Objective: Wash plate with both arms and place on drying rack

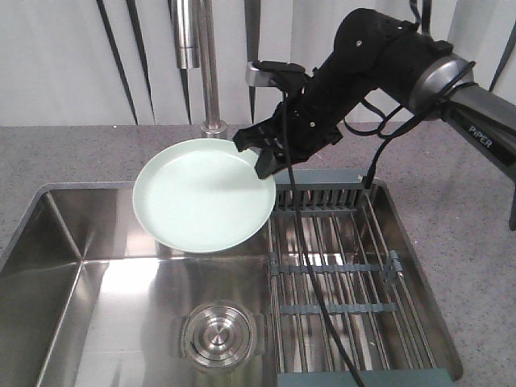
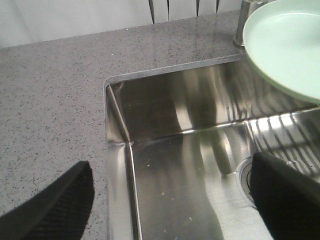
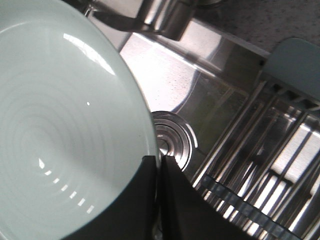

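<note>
The pale mint-green plate (image 1: 203, 196) hangs tilted above the sink basin, just in front of the faucet. My right gripper (image 1: 264, 157) is shut on the plate's right rim, and in the right wrist view the plate (image 3: 60, 130) fills the left side with the black fingers (image 3: 145, 200) pinching its edge. The drying rack (image 1: 347, 266) of steel wires with grey-blue ends sits over the right part of the sink, below and right of the plate. My left gripper (image 2: 170, 200) stands open over the sink's left edge, with the plate (image 2: 287, 45) far off at the upper right.
The steel sink basin (image 1: 121, 306) has a round drain (image 1: 219, 334) at its middle. A chrome faucet (image 1: 211, 72) rises behind the plate. Speckled grey countertop (image 1: 72, 153) surrounds the sink. A black cable (image 1: 310, 274) from the right arm trails across the rack.
</note>
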Tool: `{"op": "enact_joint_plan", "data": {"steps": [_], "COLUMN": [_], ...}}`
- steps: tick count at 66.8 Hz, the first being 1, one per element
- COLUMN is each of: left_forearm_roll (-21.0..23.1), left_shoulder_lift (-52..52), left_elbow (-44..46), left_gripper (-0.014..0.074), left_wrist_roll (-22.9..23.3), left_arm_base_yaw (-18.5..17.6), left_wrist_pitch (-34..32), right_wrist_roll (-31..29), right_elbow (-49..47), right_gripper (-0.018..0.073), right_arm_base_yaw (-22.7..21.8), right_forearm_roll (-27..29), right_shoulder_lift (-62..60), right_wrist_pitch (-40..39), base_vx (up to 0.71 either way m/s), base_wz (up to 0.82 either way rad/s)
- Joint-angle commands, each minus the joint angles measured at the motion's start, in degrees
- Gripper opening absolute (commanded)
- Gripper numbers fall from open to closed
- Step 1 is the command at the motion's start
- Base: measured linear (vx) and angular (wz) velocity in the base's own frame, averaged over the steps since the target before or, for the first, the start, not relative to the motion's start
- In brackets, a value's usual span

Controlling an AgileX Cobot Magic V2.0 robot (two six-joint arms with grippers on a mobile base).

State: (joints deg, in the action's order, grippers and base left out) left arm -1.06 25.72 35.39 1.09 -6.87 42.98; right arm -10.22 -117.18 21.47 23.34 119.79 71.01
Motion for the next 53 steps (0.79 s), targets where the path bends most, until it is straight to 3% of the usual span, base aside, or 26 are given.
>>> {"op": "enact_joint_plan", "data": {"steps": [1,24,53], "left_forearm_roll": [0.11,0.11,0.11], "left_shoulder_lift": [0.22,0.22,0.22], "left_elbow": [1.48,1.48,1.48], "left_gripper": [0.0585,0.0585,0.0585], "left_wrist_roll": [0.48,0.48,0.48], "left_arm_base_yaw": [-0.12,-0.12,-0.12], "left_wrist_pitch": [-4.11,-4.11,-4.11], "right_wrist_roll": [-0.23,-1.2,-2.24], "right_elbow": [-2.02,0.77,23.55], "right_gripper": [-0.0004,-0.0004,-0.0004], "right_arm_base_yaw": [-2.07,-4.64,-4.64], "right_forearm_roll": [1.57,-0.37,-0.55], "right_shoulder_lift": [-3.51,-7.35,-22.2], "right_wrist_pitch": [0.31,2.59,-6.6], "base_vx": [0.0,0.0,0.0], "base_wz": [0.0,0.0,0.0]}}
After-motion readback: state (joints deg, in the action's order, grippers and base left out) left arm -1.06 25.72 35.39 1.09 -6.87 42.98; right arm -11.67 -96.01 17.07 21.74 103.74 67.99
